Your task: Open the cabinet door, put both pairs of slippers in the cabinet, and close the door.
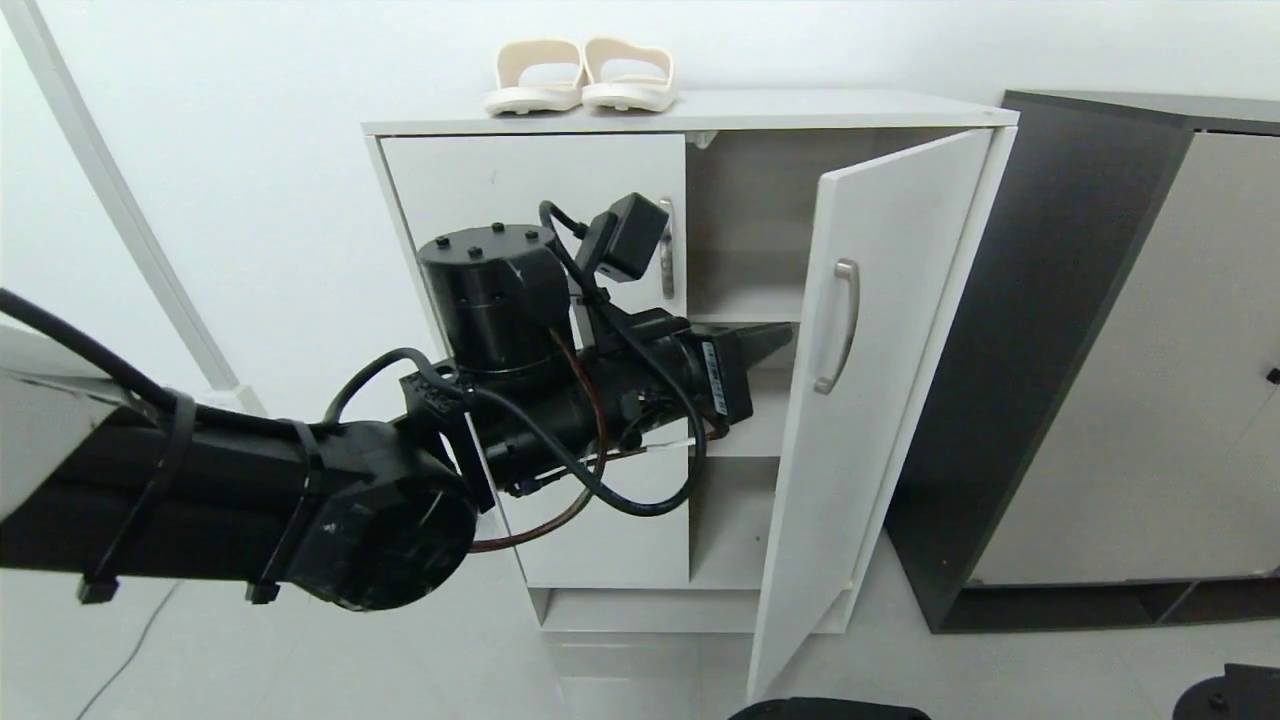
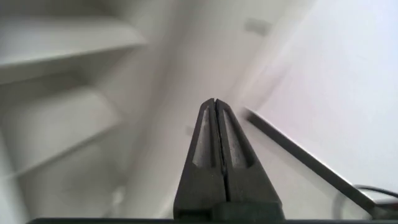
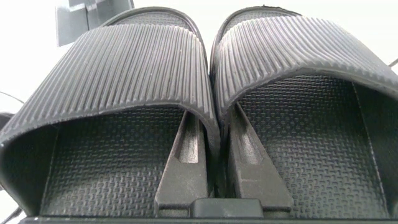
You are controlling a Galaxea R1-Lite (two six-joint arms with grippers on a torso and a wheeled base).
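Black slippers sit pinched strap-to-strap in our right gripper — one hold for both — while our left gripper, closed on nothing mid-frame, probably swings the cabinet door further open.

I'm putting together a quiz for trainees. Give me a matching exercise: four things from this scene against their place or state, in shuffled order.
Things:
1. cream slippers
2. black slippers
3. right cabinet door
4. left tool

Place or state:
a. swung open
b. shut, holding nothing
c. on the cabinet top
d. clamped by the right tool

Pairs: 1-c, 2-d, 3-a, 4-b.
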